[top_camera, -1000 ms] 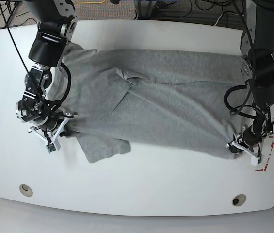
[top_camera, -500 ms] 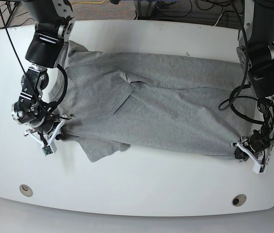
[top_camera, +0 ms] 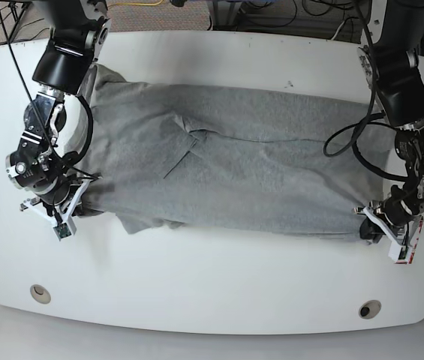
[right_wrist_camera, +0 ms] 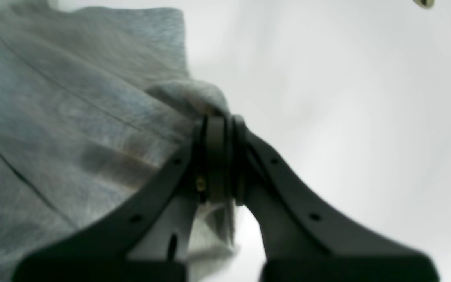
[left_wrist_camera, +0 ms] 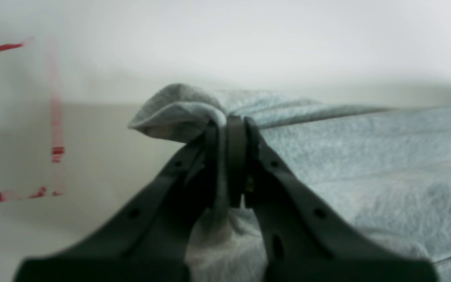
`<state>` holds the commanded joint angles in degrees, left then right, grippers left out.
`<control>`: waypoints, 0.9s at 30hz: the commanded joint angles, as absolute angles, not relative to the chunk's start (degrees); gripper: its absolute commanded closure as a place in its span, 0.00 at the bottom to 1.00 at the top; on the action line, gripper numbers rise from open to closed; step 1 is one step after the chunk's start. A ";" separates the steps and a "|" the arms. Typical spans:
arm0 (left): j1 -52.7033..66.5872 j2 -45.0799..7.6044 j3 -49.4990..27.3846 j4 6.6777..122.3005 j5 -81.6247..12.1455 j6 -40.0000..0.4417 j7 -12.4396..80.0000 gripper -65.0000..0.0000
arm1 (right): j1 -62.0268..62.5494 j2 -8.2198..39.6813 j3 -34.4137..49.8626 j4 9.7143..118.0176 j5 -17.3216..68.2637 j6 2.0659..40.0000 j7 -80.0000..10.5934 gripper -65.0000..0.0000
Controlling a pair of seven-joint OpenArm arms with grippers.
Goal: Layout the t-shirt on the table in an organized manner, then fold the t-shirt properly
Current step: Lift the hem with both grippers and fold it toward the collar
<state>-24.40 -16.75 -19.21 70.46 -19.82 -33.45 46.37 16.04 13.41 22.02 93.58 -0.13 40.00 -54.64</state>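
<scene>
Right now the t-shirt (top_camera: 249, 176) lies spread across the middle of the table (top_camera: 219, 292), plain grey side up, stretched lengthwise between the two arms. On the base view's right, the left gripper (top_camera: 369, 227) sits low at the shirt's near right corner; the left wrist view shows its dark jaws pressed together on a bunched fold of grey cloth (left_wrist_camera: 194, 113), with the fabric pulled up into a small peak above the tips. Just beside that gripper, on the table's right edge, is the red-and-white tape mark (top_camera: 416, 241), which the left wrist view shows as blurred red lines (left_wrist_camera: 55, 129) on the white surface. On the base view's left, the right gripper (top_camera: 73, 208) holds the shirt's near left corner; its jaws are likewise closed on a lump of cloth (right_wrist_camera: 194, 98). A creased flap (top_camera: 189, 139) shows left of the shirt's centre, and the near left edge is folded under. Two round grommet holes (top_camera: 40, 293) sit near the table's front edge, each holding nothing that can be made out
</scene>
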 joint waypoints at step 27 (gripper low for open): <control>-22.99 -17.98 -18.95 67.12 -19.47 -33.45 38.99 0.99 | 15.60 11.47 22.37 82.07 -0.48 40.00 -45.23 1.00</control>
<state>-22.99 -17.98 -18.95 67.12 -19.47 -33.45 38.99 15.60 11.47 22.37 82.07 -0.48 40.00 -45.23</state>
